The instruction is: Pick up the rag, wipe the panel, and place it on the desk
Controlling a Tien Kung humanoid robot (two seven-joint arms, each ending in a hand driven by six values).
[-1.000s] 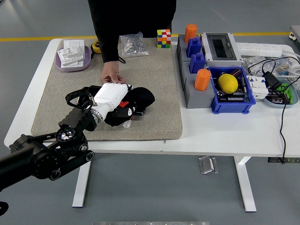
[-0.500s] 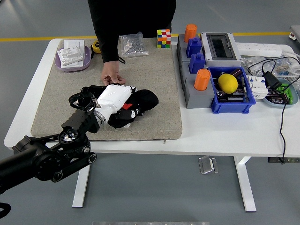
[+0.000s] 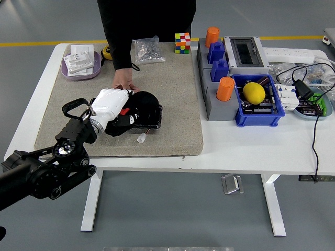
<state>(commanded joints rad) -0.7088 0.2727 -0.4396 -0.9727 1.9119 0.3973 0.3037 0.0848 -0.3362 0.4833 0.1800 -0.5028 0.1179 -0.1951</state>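
A black rag (image 3: 142,107) lies bunched on a black panel on the grey-beige felt mat (image 3: 172,99) that covers the left half of the white table. My left hand (image 3: 123,111), white-shelled with dark fingers, presses down on the rag's left part with its fingers curled into the cloth. A small white plug (image 3: 140,139) sticks out at the panel's near edge. A person in black stands at the far side. One of the person's hands (image 3: 124,86) rests just beyond my hand. My right arm is out of view.
At the back left sit a purple tray (image 3: 78,73) of white parts and a bag of screws (image 3: 148,49), with a colour cube (image 3: 182,42) further right. To the right stand a grey organiser with orange cylinders (image 3: 225,89), a blue bin (image 3: 257,116) holding a yellow ball, and cables.
My left hand, gripping the rag, slid first a little to the right, then back to the left and slightly away from me. The person's hand stayed put.
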